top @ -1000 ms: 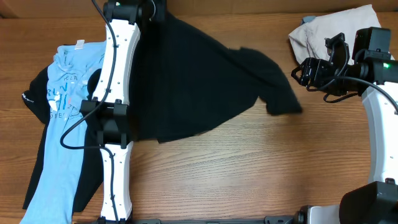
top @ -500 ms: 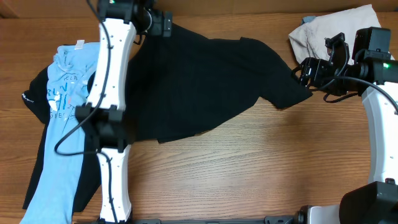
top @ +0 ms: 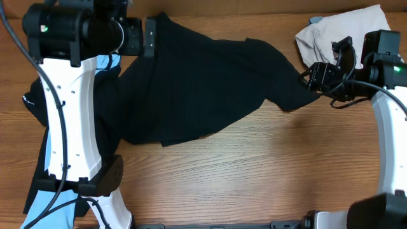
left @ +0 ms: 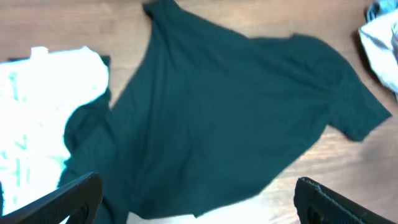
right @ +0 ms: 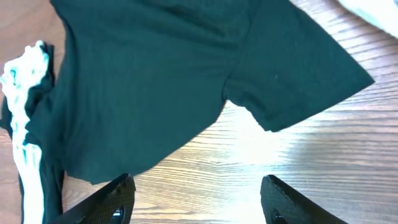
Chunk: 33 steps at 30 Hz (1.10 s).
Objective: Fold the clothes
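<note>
The large black fabric shirt [top: 203, 89] lies rumpled on the wooden table [top: 254, 172], my left fingers [left: 74, 196] and right fingers [right: 115, 199] spread empty over it; I reckon I'm flattening it, next pinching its sleeve.

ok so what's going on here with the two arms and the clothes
Two robot arms are on a folding job. A large black fabric shirt lies spread, not yet folded, on the wooden table. The left gripper hangs open above it, the right gripper open near its sleeve; neither holds anything. A light blue printed tee lies beside the shirt.
</note>
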{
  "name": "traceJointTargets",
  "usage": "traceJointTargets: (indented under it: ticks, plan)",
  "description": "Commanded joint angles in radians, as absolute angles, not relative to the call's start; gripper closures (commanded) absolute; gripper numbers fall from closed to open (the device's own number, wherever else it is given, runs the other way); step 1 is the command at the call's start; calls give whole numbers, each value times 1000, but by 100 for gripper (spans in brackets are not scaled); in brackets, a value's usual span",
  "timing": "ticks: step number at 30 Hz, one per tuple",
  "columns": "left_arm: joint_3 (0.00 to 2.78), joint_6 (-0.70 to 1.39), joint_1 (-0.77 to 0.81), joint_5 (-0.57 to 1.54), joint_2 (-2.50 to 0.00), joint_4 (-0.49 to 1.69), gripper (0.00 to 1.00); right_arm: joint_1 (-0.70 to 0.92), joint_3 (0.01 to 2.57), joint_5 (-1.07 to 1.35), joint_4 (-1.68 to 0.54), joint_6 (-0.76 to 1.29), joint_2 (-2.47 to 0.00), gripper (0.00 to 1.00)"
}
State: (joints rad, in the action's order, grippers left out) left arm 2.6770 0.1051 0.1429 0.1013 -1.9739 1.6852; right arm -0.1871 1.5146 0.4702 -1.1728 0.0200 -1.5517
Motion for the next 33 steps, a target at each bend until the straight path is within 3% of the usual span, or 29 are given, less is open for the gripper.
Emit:
traceJointTargets:
  ticks: [1,8,14,21,24,29,33]
  plan:
    - [2637,97,180,162,-1967,1690,0,-183,1525,434,-1180,60,-1421,31]
    - [2421,138,325,117,-1859,1690,0,-183,1524,269,-1246,109,-1257,31]
    - [1959,378,468,-181,-1752,1682,0,-183,1524,247,-1248,107,-1208,31]
    - [1485,497,514,-146,-1673,1427,0,-183,1476,247,-1235,105,-1227,30]
    - [1328,488,514,-84,-1649,1280,3,-183,1448,247,-1228,105,-1243,30]
    - [1132,475,502,-15,-1647,1089,20,-183,1399,247,-1205,105,-1275,30]
    - [1032,475,490,-4,-1647,958,23,-183,1383,247,-1194,105,-1305,30]
